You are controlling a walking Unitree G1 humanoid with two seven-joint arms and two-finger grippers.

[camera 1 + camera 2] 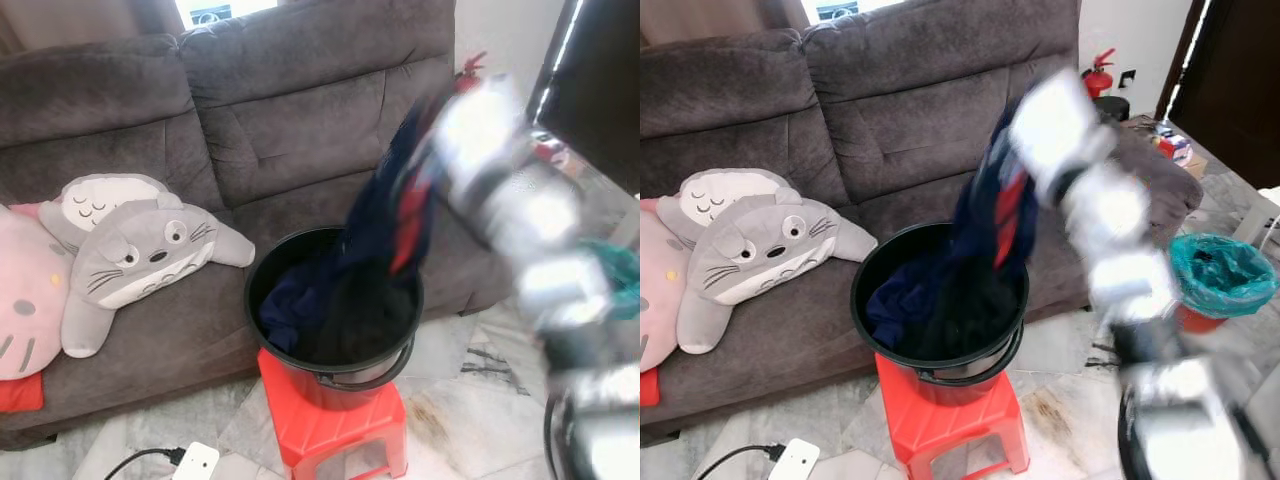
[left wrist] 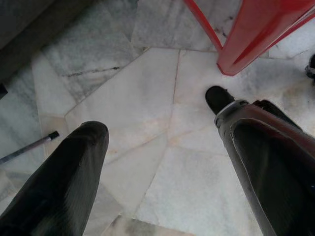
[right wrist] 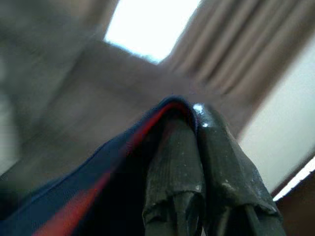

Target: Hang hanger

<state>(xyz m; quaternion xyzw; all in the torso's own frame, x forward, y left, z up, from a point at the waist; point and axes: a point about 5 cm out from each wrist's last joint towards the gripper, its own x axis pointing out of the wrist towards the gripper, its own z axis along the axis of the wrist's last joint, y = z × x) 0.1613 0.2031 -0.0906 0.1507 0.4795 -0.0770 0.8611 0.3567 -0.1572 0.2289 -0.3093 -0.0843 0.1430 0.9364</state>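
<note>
Our right gripper (image 3: 194,115) pinches a navy-and-red garment (image 1: 990,215) above the black plastic bucket (image 1: 940,370); our left gripper (image 2: 162,132) hangs spread, empty

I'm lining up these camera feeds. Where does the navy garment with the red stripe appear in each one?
Left eye view: navy garment with red stripe rising from the black bucket, centre-right.
Right eye view: same, centre.
Left wrist view: not in it.
Right wrist view: pinched by the right gripper.
Shared landmark: grey sofa.
</note>
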